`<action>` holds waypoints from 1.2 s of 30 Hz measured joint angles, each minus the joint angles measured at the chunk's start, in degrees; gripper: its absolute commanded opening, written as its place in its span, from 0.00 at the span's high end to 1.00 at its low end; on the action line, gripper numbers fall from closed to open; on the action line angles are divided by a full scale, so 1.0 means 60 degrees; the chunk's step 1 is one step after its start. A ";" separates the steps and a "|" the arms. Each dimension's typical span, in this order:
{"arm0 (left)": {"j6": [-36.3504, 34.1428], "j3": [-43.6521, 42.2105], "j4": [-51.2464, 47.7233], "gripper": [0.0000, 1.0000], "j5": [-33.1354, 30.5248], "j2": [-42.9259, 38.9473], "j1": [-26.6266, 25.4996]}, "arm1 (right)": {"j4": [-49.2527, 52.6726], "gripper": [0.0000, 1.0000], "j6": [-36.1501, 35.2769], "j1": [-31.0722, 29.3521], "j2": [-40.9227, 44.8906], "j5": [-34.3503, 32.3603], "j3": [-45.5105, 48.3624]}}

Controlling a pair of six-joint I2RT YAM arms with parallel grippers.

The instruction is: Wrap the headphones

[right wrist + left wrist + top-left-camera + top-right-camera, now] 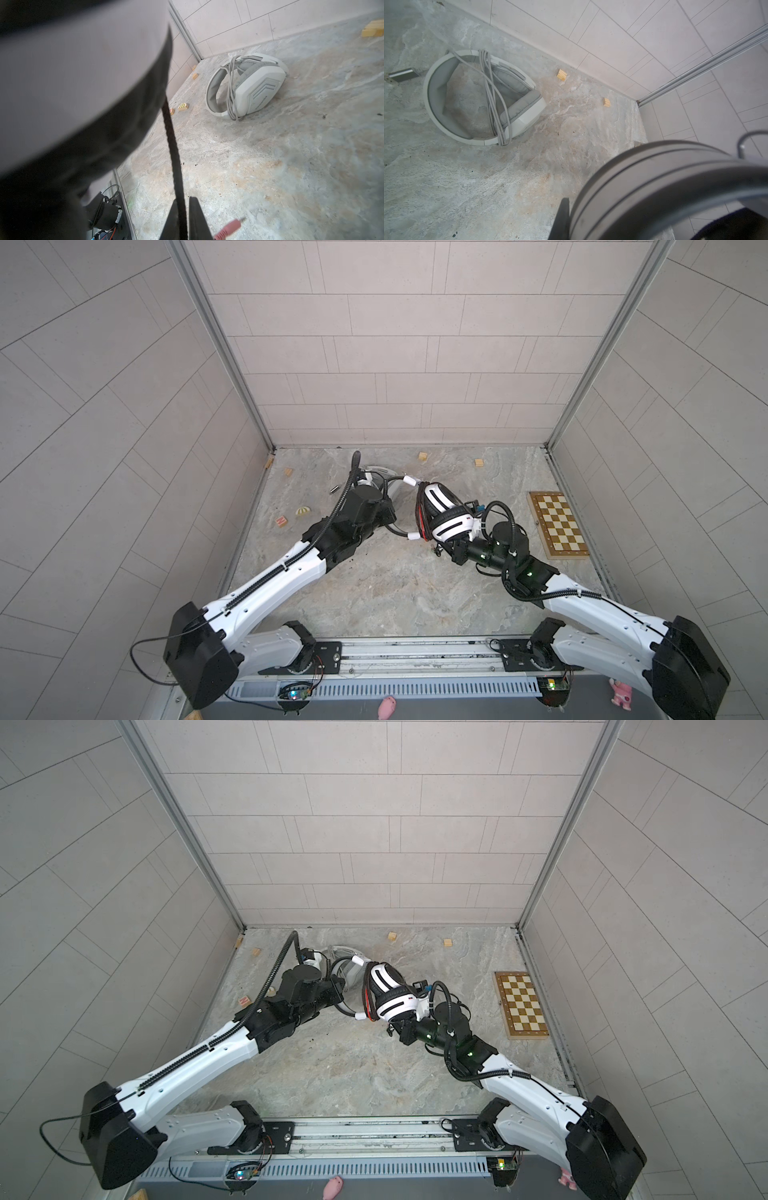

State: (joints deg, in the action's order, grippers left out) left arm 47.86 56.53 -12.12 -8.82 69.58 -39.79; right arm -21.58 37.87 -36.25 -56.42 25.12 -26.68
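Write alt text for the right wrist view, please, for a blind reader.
The right hand pinches a black cable, a pink plug nearby, beside the blurred black-and-white headset. Beyond, a white headset wrapped in its grey cable lies on the marbled table near wooden blocks.

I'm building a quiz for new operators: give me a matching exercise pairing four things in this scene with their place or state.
Things
1 white headset
2 black-and-white headset
3 chessboard
4 right gripper

Place or state
A shut on the black cable
B lies flat, far right in both top views
C held up, mid-scene
D lies on its side, grey cable wound round it

Pairs: 1-D, 2-C, 3-B, 4-A
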 measured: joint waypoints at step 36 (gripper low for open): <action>0.1315 0.1923 0.1468 1.00 -0.1614 0.6342 -0.0656 | 0.3690 0.88 0.0171 0.1781 0.3078 -0.2171 0.0863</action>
State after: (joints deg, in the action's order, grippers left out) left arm 55.75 68.07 -3.31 -18.50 107.63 -43.72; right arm 0.56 38.89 -25.56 -37.95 12.10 -21.50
